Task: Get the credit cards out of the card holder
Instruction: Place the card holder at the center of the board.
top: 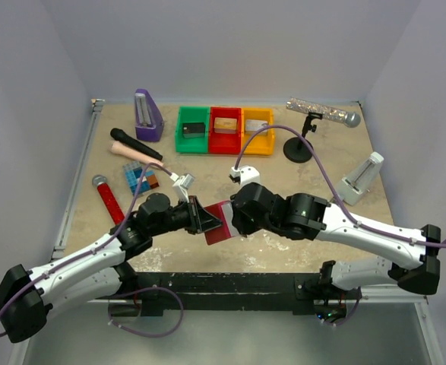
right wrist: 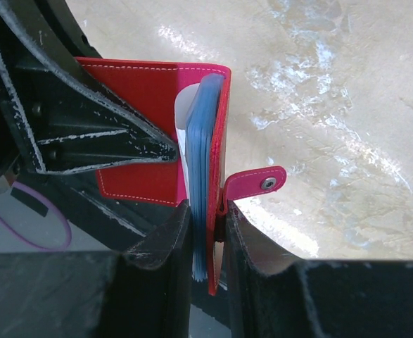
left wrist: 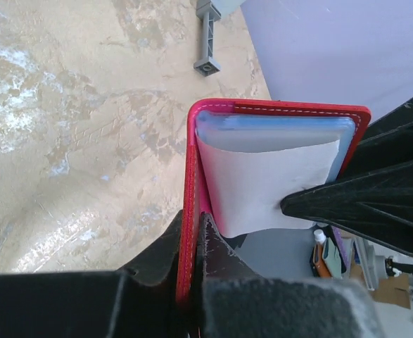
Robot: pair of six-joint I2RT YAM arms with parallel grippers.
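Left end effector [top: 207, 219] and right end effector [top: 234, 217] meet nose to nose in the top view. They're over the middle of the worktop [top: 207, 171], close to its near edge, with the red card holder [top: 216, 232] pinched between them. The green, red and yellow trays [top: 224, 129] sit along the far edge, well apart from all that.

Left wrist view: the left end effector [left wrist: 188, 225] is clamped narrow on the edge of one red cover of the card holder [left wrist: 276, 109], which is folded open. Inside you get the pale blue lining [left wrist: 276, 134] and a pale grey sheet [left wrist: 262, 183] bowing out of it. Can't tell if that's a card or a sleeve. One right-arm finger [left wrist: 347, 197] touches that sheet from the right.

Right wrist view: the right end effector [right wrist: 206, 218] is closed on the blue stack [right wrist: 210, 141] plus the cover carrying the snap tab [right wrist: 255, 184]. The other cover of the card holder [right wrist: 150, 91] swings out to the left, with a left-arm finger [right wrist: 107, 134] lying across it.
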